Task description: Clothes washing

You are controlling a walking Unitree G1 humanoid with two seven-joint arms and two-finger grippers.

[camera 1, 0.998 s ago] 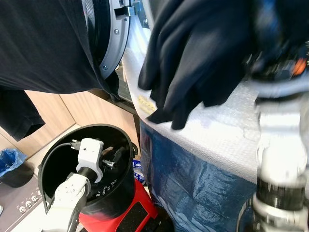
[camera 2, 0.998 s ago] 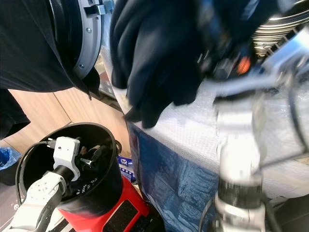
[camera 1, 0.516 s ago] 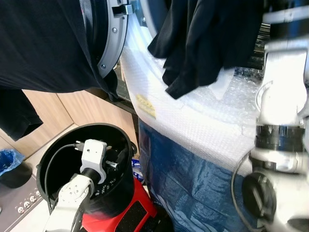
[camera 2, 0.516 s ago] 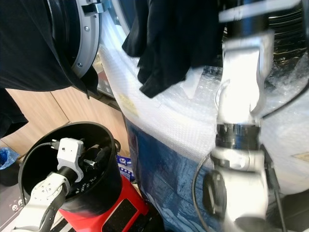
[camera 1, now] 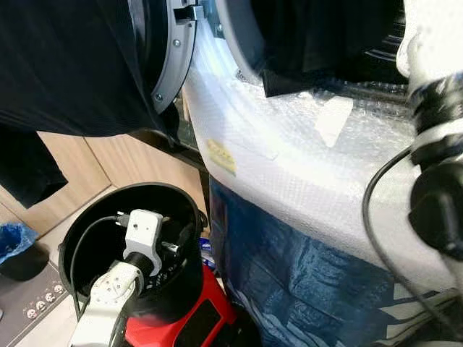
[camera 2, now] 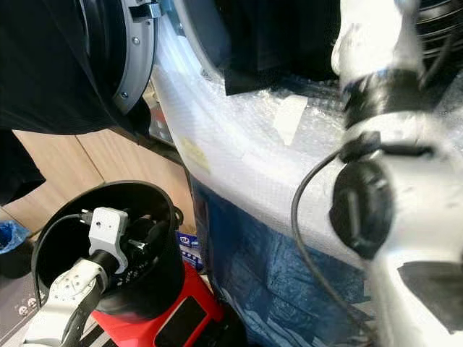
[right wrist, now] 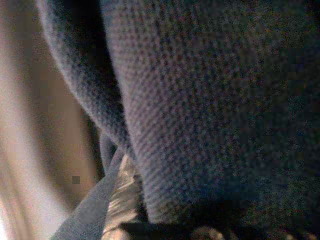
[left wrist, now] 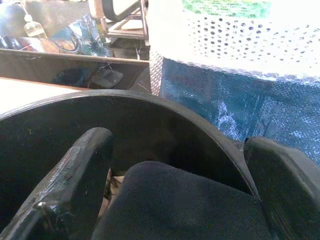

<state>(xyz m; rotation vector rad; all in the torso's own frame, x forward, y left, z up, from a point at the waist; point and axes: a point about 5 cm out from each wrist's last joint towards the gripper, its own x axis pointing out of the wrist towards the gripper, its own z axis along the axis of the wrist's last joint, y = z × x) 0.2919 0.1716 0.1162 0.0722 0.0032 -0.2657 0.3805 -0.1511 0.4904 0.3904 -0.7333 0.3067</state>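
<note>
1. The right arm (camera 2: 391, 188) reaches up to the washing machine's round opening, and a dark garment (camera 1: 311, 50) hangs over the drum's lip; its lower hem lies on the bubble wrap (camera 1: 304, 166) that covers the machine's front.
2. The right wrist view is close against dark knitted fabric (right wrist: 200, 100). I cannot tell how the right gripper's fingers stand.
3. My judgement: the step in hand is stuffing this garment into the drum. To do it well, push deep past the lip so that no hem trails over the door seal, then let go inside.
4. The left gripper (left wrist: 165, 200) sits down in the black bucket (camera 1: 181, 210), its fingers (left wrist: 70, 180) spread on either side of a dark cloth (left wrist: 175, 205) without closing on it.
5. The bucket is round, smooth, hard plastic. The cloth looks soft and limp, likely to snag. More dark fabric drapes over the grey-rimmed open door (camera 1: 170, 65).
</note>
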